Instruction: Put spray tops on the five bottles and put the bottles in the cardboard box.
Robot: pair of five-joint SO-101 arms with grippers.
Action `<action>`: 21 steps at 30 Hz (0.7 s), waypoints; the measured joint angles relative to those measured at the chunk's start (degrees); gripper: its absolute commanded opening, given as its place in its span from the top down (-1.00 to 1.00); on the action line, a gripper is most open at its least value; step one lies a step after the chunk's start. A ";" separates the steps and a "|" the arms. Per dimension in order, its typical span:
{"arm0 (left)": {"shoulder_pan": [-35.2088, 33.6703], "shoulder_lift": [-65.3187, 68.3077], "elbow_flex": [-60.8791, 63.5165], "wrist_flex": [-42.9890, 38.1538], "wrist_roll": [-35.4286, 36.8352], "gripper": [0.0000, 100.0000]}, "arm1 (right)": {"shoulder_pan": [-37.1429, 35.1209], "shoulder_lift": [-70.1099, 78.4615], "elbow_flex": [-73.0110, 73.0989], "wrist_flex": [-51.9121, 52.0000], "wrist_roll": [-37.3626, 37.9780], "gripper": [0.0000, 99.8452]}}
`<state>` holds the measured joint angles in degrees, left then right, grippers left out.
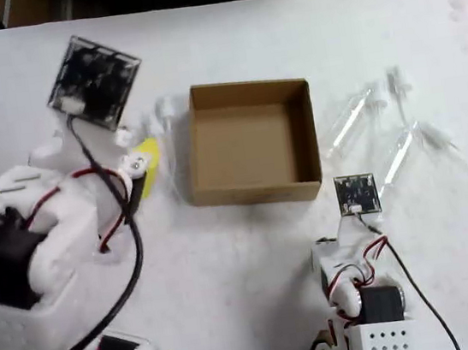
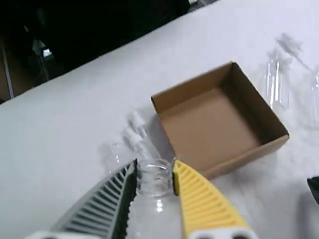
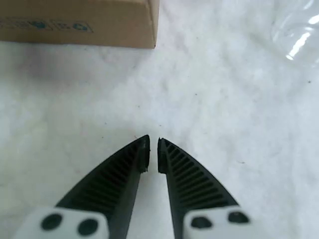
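My left gripper (image 2: 154,167), with one grey and one yellow finger, is shut on a clear bottle (image 2: 154,181) just below its open neck, which has no spray top. It hangs left of the open cardboard box (image 1: 251,142), where the yellow finger (image 1: 147,159) shows in the high view. Two white spray tops (image 2: 134,127) lie on the table between this bottle and the box (image 2: 219,124). My right gripper (image 3: 153,149) has black fingers shut on nothing, low over the table near the box's front right corner (image 3: 99,22). Two clear bottles (image 1: 352,120) (image 1: 399,153) lie right of the box.
The table (image 1: 255,267) is covered in white. More white spray tops (image 1: 394,79) lie beyond the two right-hand bottles. A clear bottle (image 3: 299,35) lies close to my right gripper. The box is empty inside. The arms' bases stand at the table's near edge.
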<state>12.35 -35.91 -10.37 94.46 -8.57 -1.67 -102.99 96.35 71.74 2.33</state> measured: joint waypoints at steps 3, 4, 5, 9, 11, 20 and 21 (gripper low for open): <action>0.00 -4.04 7.65 -8.09 0.26 0.96 | 0.00 0.00 0.00 0.00 0.00 0.97; 0.00 -5.36 10.99 -11.43 0.88 0.96 | 0.00 0.00 0.00 0.00 0.00 0.97; 0.00 -6.86 14.86 -15.47 2.20 0.96 | 0.00 0.00 0.00 0.00 0.00 0.97; 0.09 -13.89 33.14 -34.55 9.05 0.96 | 0.00 0.00 0.00 0.00 0.00 0.97; 0.70 -17.93 43.52 -46.59 11.43 0.96 | 0.00 0.00 0.00 0.00 0.00 0.97; 4.13 -17.93 76.31 -106.99 11.96 0.95 | 0.00 0.00 0.00 0.00 0.00 0.97; 4.13 -15.38 75.96 -110.33 12.40 0.95 | 0.00 0.00 0.00 0.00 0.00 0.97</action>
<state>16.48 -51.30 65.58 -15.87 3.82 -1.67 -102.99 96.35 71.74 2.33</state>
